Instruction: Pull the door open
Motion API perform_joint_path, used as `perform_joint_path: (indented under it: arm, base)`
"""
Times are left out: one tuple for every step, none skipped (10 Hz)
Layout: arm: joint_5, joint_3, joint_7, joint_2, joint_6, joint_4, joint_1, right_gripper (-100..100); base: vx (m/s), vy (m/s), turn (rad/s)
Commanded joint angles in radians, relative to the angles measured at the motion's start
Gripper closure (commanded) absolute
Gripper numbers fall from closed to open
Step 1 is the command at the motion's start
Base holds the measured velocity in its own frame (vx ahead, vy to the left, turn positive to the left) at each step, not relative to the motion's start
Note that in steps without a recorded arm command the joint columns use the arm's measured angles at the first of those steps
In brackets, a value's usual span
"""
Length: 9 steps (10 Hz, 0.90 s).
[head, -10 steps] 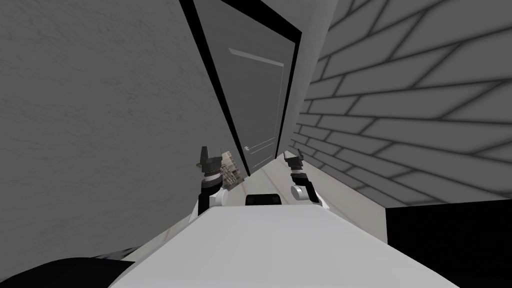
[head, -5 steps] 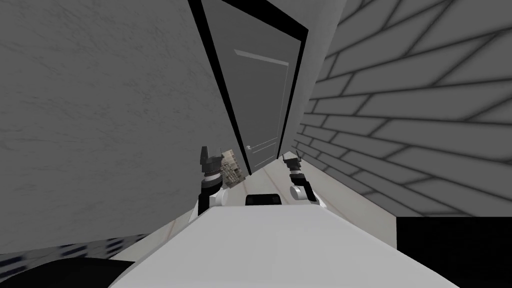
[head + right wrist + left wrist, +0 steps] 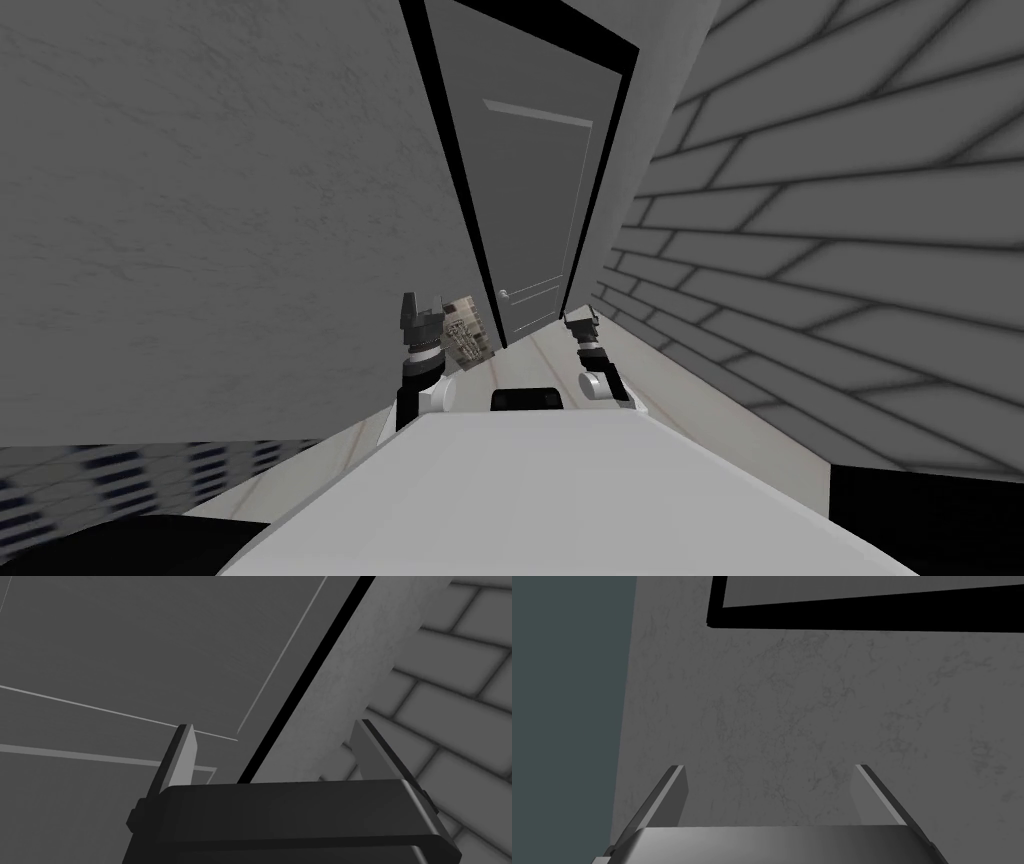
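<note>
A dark grey panelled door [image 3: 540,200] in a black frame stands shut at the end of a narrow passage, ahead of me. Its small handle [image 3: 504,294] sits low on the door's left side. My right gripper [image 3: 579,319] is open, short of the door's lower right part; its wrist view shows the door panel [image 3: 125,651] and the black frame edge [image 3: 305,681] beyond the fingers. My left gripper [image 3: 420,306] is open too, held up beside the left wall with nothing between its fingers [image 3: 674,796].
A mottled grey wall [image 3: 200,220] runs close along my left, a grey brick wall [image 3: 850,250] close on my right. A small pale slatted object [image 3: 465,332] rests at the foot of the left wall near the door. Pale floor [image 3: 545,350] leads to the door.
The whole head view has shifted: the door and both walls have slid to the right as I turned. A patterned strip of wall has come into view at the lower left. Both grippers stay open.
</note>
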<state>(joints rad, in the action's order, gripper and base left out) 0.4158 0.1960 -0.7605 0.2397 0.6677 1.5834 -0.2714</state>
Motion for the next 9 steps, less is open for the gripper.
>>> perform_joint_path:
  arm:
    - [0.016,0.011,-0.029,0.007,0.009,-0.031,0.009,-100]
    - [0.023,0.015,-0.041,0.01,0.013,-0.045,0.014,-100]
    - [0.033,0.021,-0.058,0.014,0.018,-0.066,0.021,-100]
    - [0.043,0.028,-0.076,0.019,0.024,-0.087,0.028,-100]
    - [0.053,0.034,-0.093,0.023,0.029,-0.108,0.035,-100]
    - [0.064,0.04,-0.11,0.028,0.035,-0.128,0.043,-100]
    - [0.07,0.044,-0.122,0.031,0.039,-0.142,0.047,-100]
    - [0.077,0.048,-0.133,0.033,0.042,-0.156,0.052,-100]
    - [0.084,0.053,-0.145,0.036,0.046,-0.17,0.057,-100]
  base:
    - [-0.015,0.004,0.121]
    - [-0.01,0.006,0.109]
    - [-0.005,0.011,0.119]
    - [-0.003,0.016,0.135]
    - [-0.003,0.017,0.131]
    - [-0.005,0.016,0.159]
    - [-0.003,0.012,0.13]
    - [-0.003,0.011,0.092]
    - [0.001,0.011,0.083]
